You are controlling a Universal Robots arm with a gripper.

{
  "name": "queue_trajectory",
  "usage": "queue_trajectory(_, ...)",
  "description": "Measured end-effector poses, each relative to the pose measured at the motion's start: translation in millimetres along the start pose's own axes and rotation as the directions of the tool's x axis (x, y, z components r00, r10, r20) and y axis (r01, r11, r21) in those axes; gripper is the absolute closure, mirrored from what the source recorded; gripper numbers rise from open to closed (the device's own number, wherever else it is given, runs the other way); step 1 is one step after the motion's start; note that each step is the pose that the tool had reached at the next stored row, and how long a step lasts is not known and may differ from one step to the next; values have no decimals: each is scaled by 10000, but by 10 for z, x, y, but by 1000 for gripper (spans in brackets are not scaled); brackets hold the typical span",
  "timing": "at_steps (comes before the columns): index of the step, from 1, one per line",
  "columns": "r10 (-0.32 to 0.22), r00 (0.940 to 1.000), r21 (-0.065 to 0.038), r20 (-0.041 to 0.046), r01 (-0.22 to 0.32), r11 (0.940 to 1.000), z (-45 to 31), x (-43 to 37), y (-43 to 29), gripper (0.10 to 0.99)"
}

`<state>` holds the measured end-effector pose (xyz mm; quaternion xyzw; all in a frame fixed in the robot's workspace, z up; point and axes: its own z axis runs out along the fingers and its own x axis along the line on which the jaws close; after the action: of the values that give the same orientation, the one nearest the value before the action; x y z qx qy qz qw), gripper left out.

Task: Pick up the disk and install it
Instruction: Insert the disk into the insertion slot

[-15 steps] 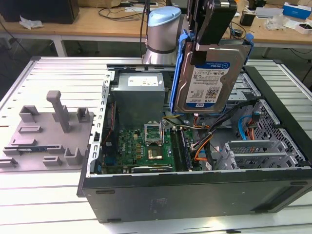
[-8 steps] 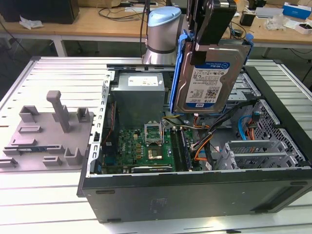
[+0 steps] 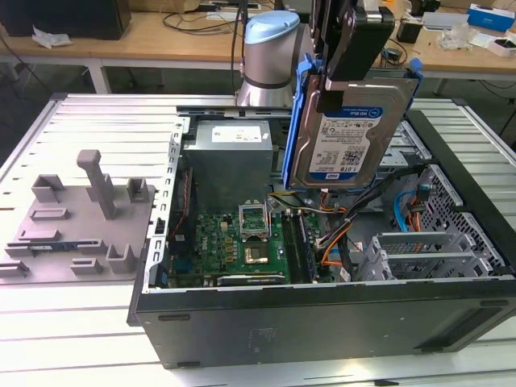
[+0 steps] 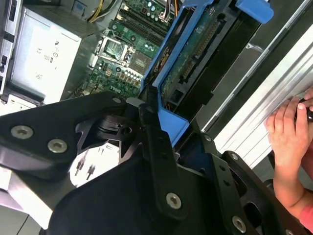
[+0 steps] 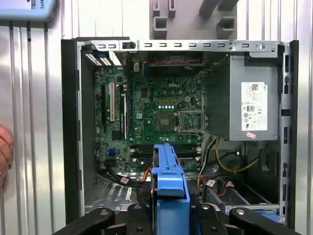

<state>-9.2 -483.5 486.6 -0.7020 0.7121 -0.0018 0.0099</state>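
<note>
The fingers [image 3: 332,95] are closed on the disk [image 3: 347,133], clamped at its upper edge w/ no gap showing; the disk hangs in the air over the open PC case [image 3: 322,322], stood nearly upright w/ a slight tilt, white-and-blue label facing the exterior view, blue carrier frame round its sides; it sits above the case interior, between the grey PSU [image 3: 230,157] and the metal drive cage [image 3: 419,250] at the exterior view's right; its lower edge looks clear of the cables and parts below, tho depth there is hard to judge; the arm's blue-capped joint [image 3: 270,56] stands just behind the disk; the green mobo [image 3: 242,242] lies flat in the case floor, well below the disk; the case rests on a slatted metal tabletop [image 3: 81,339], w/ a grey fixture plate [image 3: 81,218] beside it on the exterior view's left; in the first wrist view the disk [image 5: 168,191] shows edge-on as a blue strip, black fingers [image 5: 138,220] pressed to either side of it, mobo [image 5: 156,117] and PSU [image 5: 244,103] beyond; in the second wrist view the disk [image 4: 195,54] shows its circuit-board side inside the blue frame, held by the fingers [image 4: 156,161]; a person's hand [image 4: 288,132] rests on the tabletop beside the case.
</note>
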Motion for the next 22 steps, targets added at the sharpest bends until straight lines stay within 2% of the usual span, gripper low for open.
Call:
queue_trajectory(3,5,10000,1,36,-5,10000,5,84,-10,722)
queue_trajectory(7,7,10000,1,59,-7,10000,11,157,-44,722)
queue_trajectory(11,7,9999,0,150,-7,10000,19,272,-112,722)
queue_trajectory(16,9,9997,-2,226,-9,10000,29,361,-182,722)
queue_trajectory(22,9,9997,-2,243,-9,10000,46,431,-386,722)
